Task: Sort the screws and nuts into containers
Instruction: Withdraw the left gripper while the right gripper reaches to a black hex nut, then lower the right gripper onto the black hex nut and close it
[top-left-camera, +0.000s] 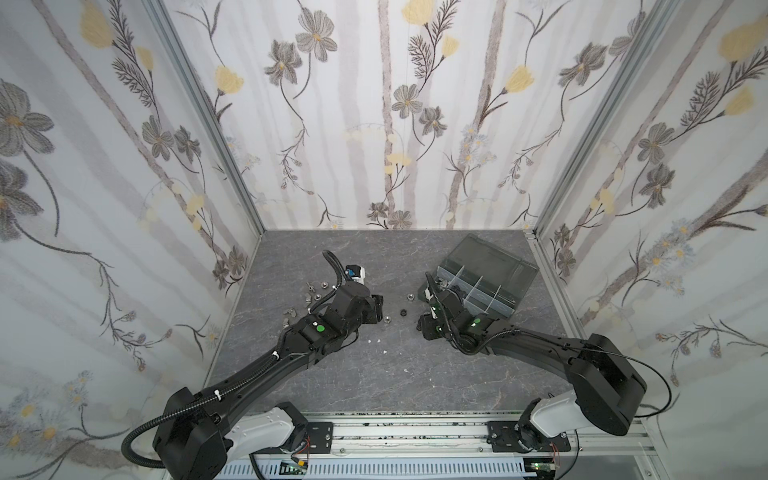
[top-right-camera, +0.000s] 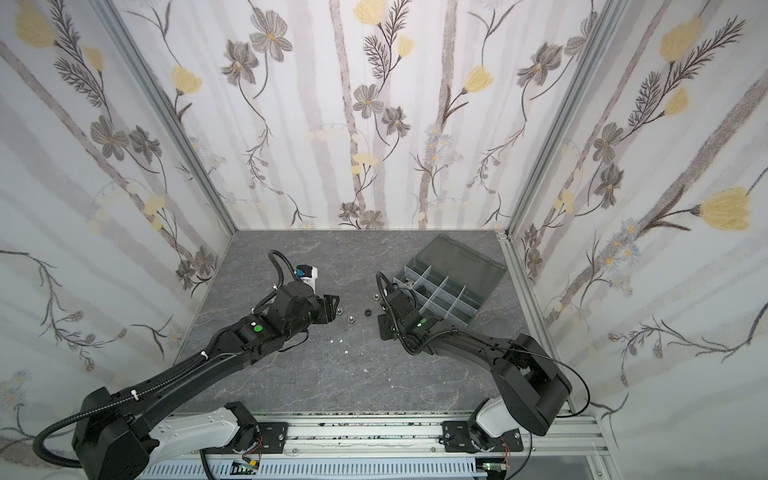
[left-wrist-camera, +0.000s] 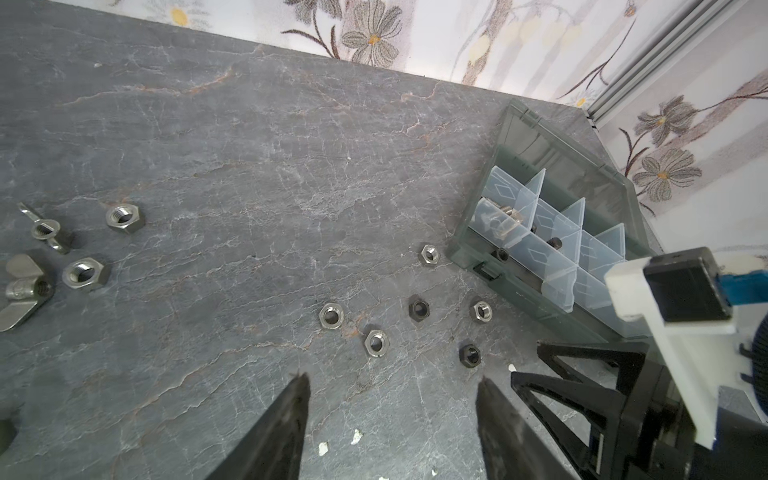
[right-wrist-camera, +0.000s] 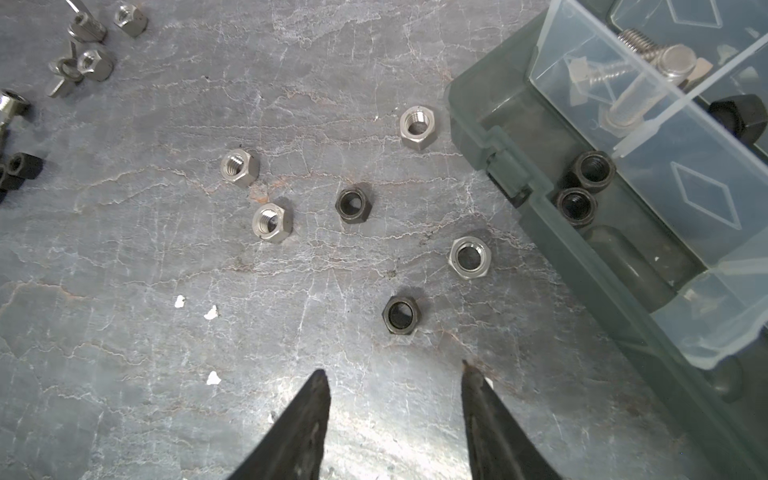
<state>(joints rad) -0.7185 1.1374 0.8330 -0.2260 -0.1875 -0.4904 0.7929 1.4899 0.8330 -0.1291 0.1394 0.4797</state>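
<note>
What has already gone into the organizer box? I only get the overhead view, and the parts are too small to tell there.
Observer: The right wrist view shows two black nuts in one compartment of the box.
Operator: Any screws in?
Observer: At least one silver screw lies in the section next to it.
Operator: Is either gripper carrying a part?
Observer: No. The wrist views show the left gripper and right gripper open, with nothing between the jaws.
</note>
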